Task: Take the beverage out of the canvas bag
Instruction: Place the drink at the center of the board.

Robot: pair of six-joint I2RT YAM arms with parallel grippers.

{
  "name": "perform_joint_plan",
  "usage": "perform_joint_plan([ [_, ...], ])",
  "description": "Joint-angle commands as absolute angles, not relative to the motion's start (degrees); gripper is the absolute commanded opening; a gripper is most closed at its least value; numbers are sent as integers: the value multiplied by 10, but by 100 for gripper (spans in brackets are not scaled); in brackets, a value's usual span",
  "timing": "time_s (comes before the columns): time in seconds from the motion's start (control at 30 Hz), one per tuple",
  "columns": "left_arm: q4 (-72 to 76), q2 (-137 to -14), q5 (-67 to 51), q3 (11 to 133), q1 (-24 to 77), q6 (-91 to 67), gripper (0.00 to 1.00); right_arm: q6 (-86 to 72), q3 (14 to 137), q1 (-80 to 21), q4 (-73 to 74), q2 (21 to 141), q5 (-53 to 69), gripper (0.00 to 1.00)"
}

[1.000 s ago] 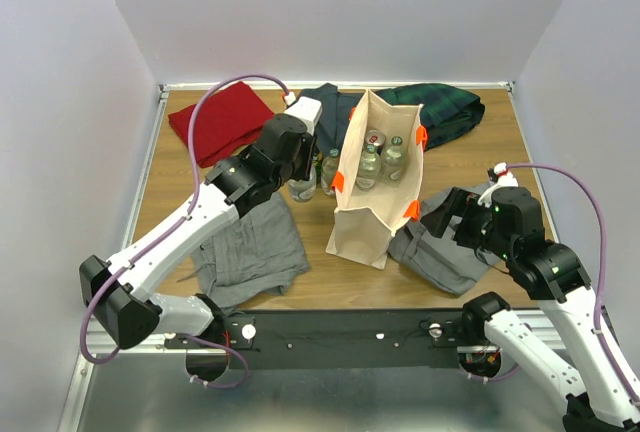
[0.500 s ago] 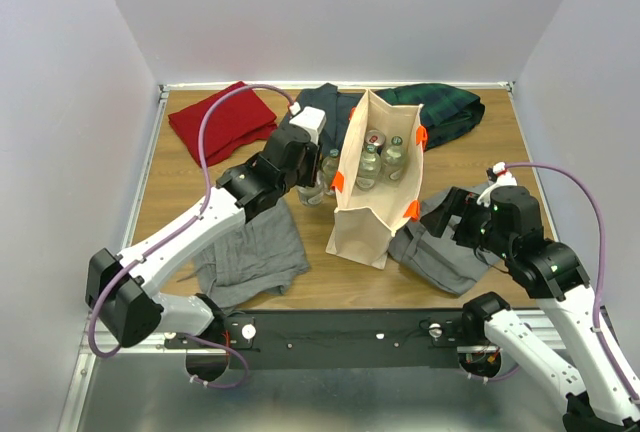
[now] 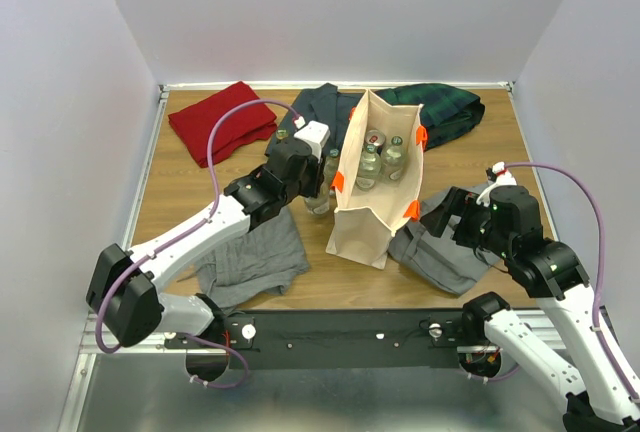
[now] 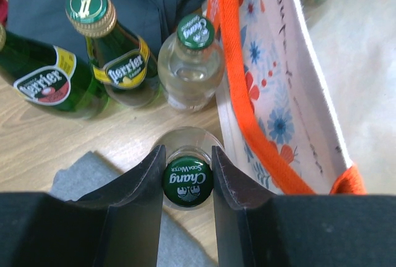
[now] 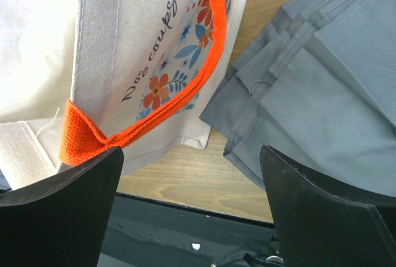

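Left tool (image 4: 187, 156), clenched on Chang bottle (image 4: 188, 182), is edging closer to bag (image 3: 365, 217). The bottle is now hanging just left of bag, beside Perrier bottles (image 4: 114, 57). That beverage is out, and set-down looks likely next. Right tool (image 5: 190, 149), released, is idling right of bag.

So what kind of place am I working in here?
Most likely a lab test cell, not a home. Plain white walls box in a small wooden table, the arms are bolted to a metal rail at its near edge, and the canvas bag, bottles and folded clothes look like staged props.
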State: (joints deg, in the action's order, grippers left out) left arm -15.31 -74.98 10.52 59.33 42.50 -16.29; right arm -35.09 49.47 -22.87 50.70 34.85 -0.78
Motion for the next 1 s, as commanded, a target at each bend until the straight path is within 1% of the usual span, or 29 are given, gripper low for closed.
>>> perform_joint_plan([
  [0.0, -38, -743, 98, 606, 428, -162, 0, -353, 490, -231, 518, 350, -11, 100],
  [0.97, -16, -805, 79, 625, 441, -163, 0, -359, 489, -230, 519, 352, -18, 100],
])
